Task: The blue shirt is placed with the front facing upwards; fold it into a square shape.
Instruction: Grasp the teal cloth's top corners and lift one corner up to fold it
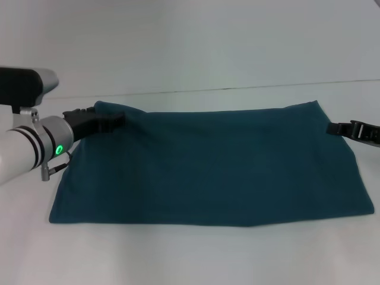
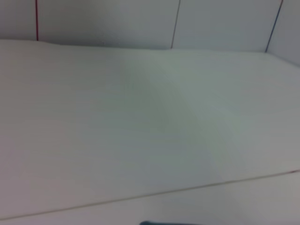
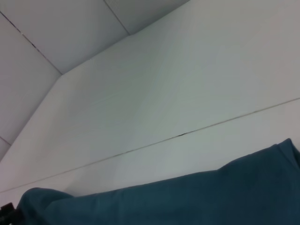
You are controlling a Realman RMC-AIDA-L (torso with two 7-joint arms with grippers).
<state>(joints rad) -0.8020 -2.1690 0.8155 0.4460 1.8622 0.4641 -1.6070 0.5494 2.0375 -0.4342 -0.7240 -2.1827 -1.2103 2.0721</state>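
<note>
- On the white table (image 1: 190, 255), head view: the blue shirt (image 1: 214, 166) lay flat as a wide band, plain side up, already folded over, I judged. The left gripper (image 1: 110, 120) was clamped on its far left corner, probably to pull a fold; the right gripper (image 1: 335, 127) sat beside the far right corner, grip state unclear.
- Left wrist view: mostly bare table beyond the shirt.
- Right wrist view: the shirt's far edge, nothing obstructing.

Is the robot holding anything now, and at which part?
The left end effector grips the shirt at its far left corner. The right end effector touches the far right corner; grip unclear.
</note>
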